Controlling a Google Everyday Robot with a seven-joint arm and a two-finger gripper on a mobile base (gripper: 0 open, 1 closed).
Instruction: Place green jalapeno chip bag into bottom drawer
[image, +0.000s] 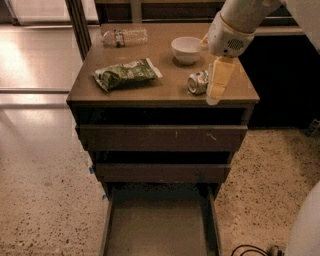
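Note:
The green jalapeno chip bag (127, 74) lies flat on the left half of the brown cabinet top (165, 92). The bottom drawer (156, 231) is pulled out toward me at the base of the cabinet, and its brown floor is bare. My gripper (213, 96) hangs from the white arm (235, 25) over the right front part of the cabinet top. It points down, covers part of a drink can (196, 82), and is well to the right of the bag.
A white bowl (186, 49) stands at the back right of the top and a clear plastic bottle (125, 36) lies at the back left. The two upper drawers (160, 139) are pushed in. A black cable (247, 250) lies on the speckled floor at the lower right.

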